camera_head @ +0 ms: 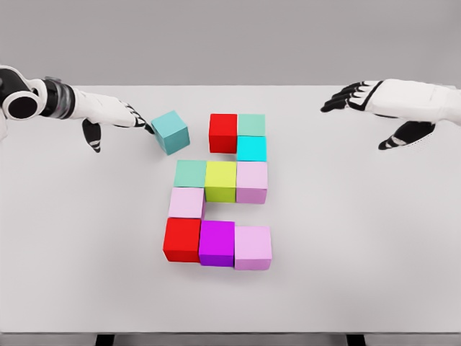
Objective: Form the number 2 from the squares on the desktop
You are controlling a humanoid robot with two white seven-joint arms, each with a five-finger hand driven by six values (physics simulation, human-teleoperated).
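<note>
Bottom row (217,244) sits aligned, but the left hand (119,119), fingers spread against the skewed teal cube (170,132), risks overpushing it into the red cube (223,132); right hand (382,108) hovers spread, empty.

teal cube (170,132), lime cube (220,181), purple cube (217,243)

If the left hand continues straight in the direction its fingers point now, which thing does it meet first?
The left hand points rightward at the loose teal cube, which its fingertips already seem to touch or nearly touch. Going on, that cube would likely reach the red cube at the figure's top; depth is uncertain.
</note>
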